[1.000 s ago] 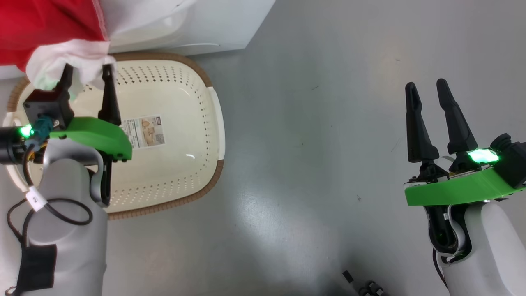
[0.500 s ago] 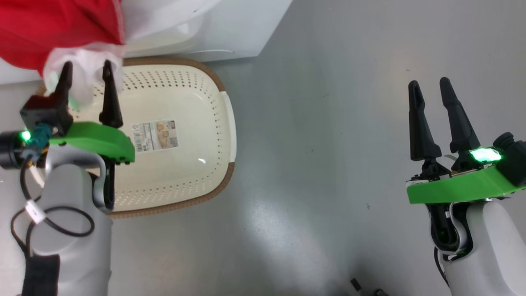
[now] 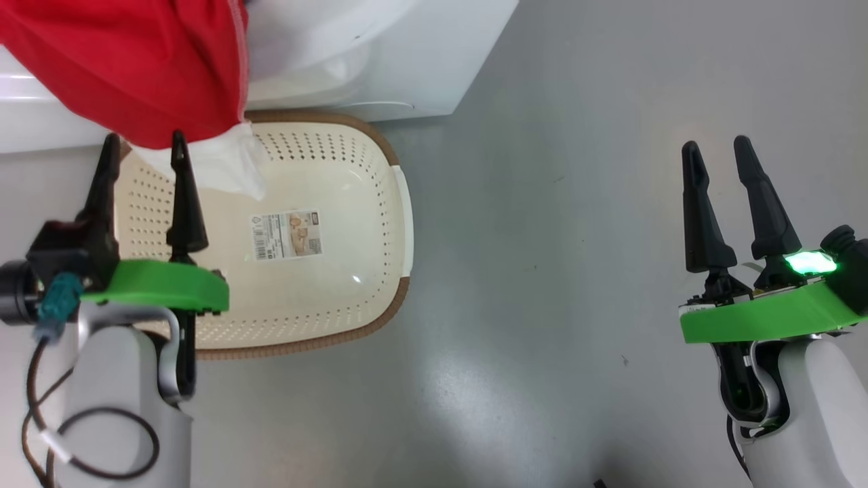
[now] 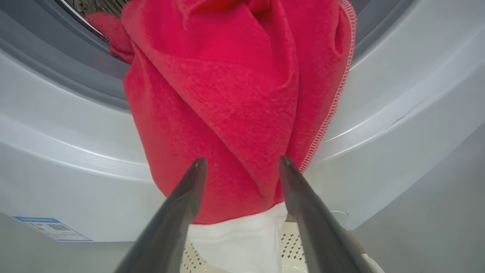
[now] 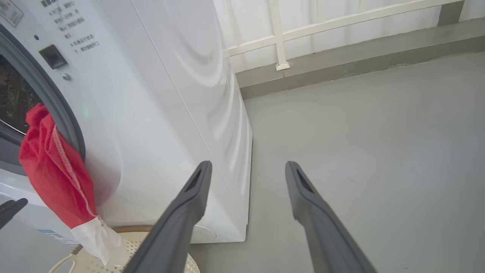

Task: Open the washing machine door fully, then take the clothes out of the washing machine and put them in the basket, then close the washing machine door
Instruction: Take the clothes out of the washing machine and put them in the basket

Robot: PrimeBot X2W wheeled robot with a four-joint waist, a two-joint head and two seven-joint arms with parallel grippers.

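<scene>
The red clothes (image 3: 135,68) hang out of the washing machine (image 3: 420,61) over its grey ring, and their white end (image 3: 217,166) dangles into the cream basket (image 3: 352,156) on the floor below. My left gripper (image 3: 144,139) is open just short of the hanging cloth, holding nothing. In the left wrist view the clothes (image 4: 227,94) drape ahead of the left gripper (image 4: 242,161), above the basket (image 4: 291,242). Off to the right over bare floor, my right gripper (image 3: 717,144) stands open and empty. The washing machine door is out of view.
The basket's bottom carries a sticker (image 3: 285,234). A small blue label (image 4: 49,227) sits low on the machine's front. In the right wrist view the machine's white side (image 5: 170,113) stands left of grey floor (image 5: 360,132), with a white railing (image 5: 278,38) behind.
The camera has shifted. My left gripper has drawn back from the white end of the clothes, which earlier lay between its open fingers. The right gripper has not moved.
</scene>
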